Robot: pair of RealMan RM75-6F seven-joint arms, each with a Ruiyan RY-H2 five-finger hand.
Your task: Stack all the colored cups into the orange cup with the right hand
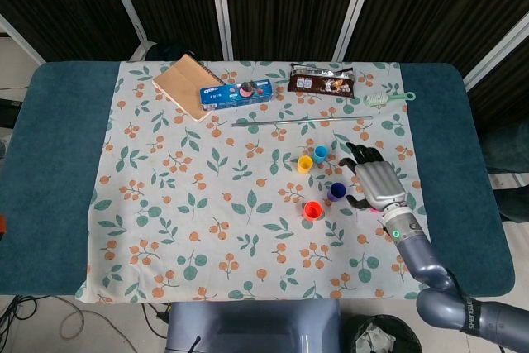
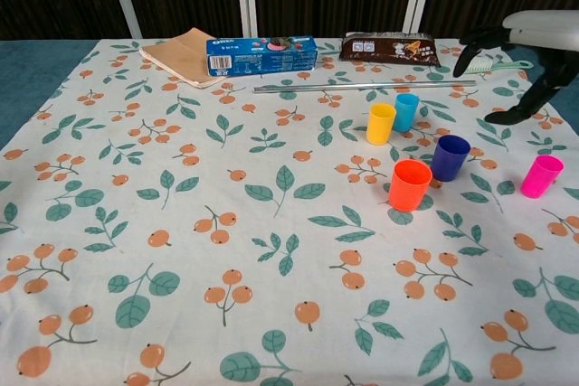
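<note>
Pink cup (image 1: 376, 210) mostly under right hand (image 1: 377, 181)

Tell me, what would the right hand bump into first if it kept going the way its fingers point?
Probably the light blue cup. The right hand hovers open, fingers aimed up-left toward it. It may be too high, though; height is hard to judge.

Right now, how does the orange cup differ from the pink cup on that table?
The orange cup is wider and looks bigger than the pink cup. The orange cup stands close beside the dark blue cup, while the pink cup stands alone nearer the cloth's right edge. In the head view the right hand partly hides the pink cup, but the orange cup is fully visible. Both stand upright, open side up.
</note>
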